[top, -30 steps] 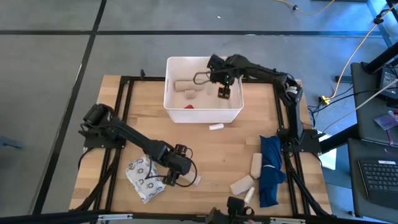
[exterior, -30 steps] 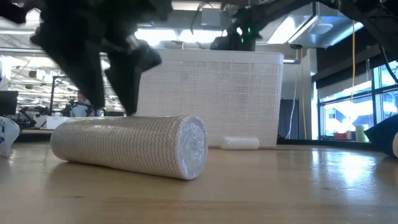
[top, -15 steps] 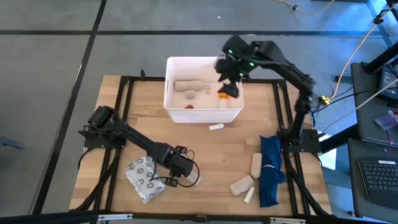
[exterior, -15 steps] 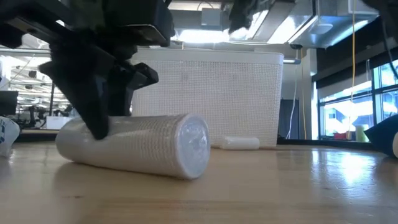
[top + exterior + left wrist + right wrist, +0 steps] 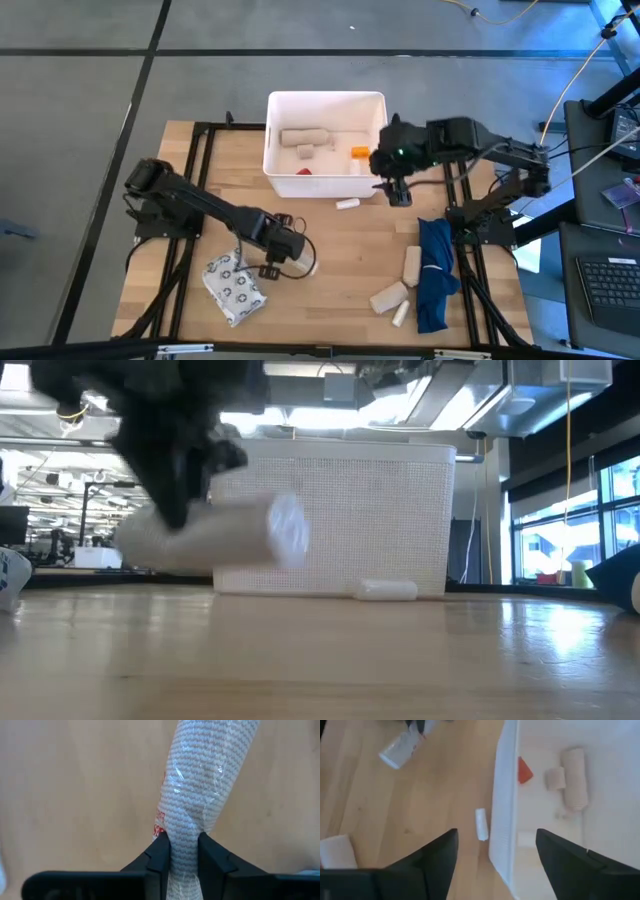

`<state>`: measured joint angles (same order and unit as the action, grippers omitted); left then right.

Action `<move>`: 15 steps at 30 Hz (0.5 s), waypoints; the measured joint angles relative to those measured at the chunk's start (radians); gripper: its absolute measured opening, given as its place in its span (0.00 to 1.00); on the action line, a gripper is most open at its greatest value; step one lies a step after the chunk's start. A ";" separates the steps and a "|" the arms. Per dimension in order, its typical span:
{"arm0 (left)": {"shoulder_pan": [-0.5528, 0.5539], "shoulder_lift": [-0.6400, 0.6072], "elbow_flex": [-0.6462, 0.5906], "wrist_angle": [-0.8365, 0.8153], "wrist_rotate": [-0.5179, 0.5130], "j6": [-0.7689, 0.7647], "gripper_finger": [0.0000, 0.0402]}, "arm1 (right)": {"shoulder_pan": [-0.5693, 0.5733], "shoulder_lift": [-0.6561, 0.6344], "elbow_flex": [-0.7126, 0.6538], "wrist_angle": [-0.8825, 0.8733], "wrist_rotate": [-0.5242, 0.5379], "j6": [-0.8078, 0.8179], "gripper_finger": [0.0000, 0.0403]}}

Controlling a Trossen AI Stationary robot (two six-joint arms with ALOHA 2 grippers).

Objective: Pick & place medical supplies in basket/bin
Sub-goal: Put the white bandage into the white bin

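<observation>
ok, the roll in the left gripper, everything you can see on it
The roll is a beige woven-looking bandage cylinder in clear crinkly wrap, with a strip of red print along one side. The left gripper is shut on it near one end, fingers pressing either side. In the low view it hangs clear of the table, roughly level, in front of the bin. Nothing else touches it.

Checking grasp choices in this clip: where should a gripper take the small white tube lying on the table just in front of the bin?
Grip the small white tube at its middle, across its narrow width, coming straight down. It lies flat beside the bin, its long axis running along the bin's wall, with bare wood on its other side. The right gripper, open, hovers nearest.
</observation>
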<state>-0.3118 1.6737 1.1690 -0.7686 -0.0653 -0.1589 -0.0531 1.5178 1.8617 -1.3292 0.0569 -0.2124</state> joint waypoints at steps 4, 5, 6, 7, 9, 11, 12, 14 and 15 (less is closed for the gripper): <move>0.030 -0.126 0.025 0.001 0.002 -0.083 0.16 | 0.025 -0.108 -0.228 0.168 -0.002 0.026 0.62; 0.040 -0.160 0.041 0.002 0.001 -0.109 0.16 | 0.030 -0.135 -0.283 0.206 -0.002 0.025 0.62; 0.049 -0.193 0.059 0.008 -0.008 -0.134 0.16 | 0.036 -0.155 -0.334 0.243 -0.001 0.025 0.61; 0.058 -0.225 0.081 0.016 -0.024 -0.156 0.16 | 0.041 -0.173 -0.383 0.282 -0.002 0.023 0.61; 0.078 -0.282 0.128 0.045 -0.092 -0.176 0.16 | 0.052 -0.199 -0.478 0.356 -0.002 0.025 0.60; 0.099 -0.325 0.186 0.074 -0.175 -0.157 0.16 | 0.063 -0.219 -0.559 0.438 -0.001 0.026 0.59; 0.112 -0.338 0.216 0.075 -0.211 -0.127 0.16 | 0.069 -0.225 -0.592 0.481 0.002 0.028 0.58; 0.142 -0.349 0.275 0.069 -0.266 -0.049 0.16 | 0.081 -0.231 -0.648 0.547 0.032 0.029 0.58; 0.162 -0.349 0.301 0.060 -0.288 -0.011 0.16 | 0.088 -0.231 -0.671 0.572 0.050 0.030 0.57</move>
<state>-0.1499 1.3250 1.4704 -0.7083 -0.3531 -0.1702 0.0350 1.2864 1.1908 -0.7570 0.1069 -0.1822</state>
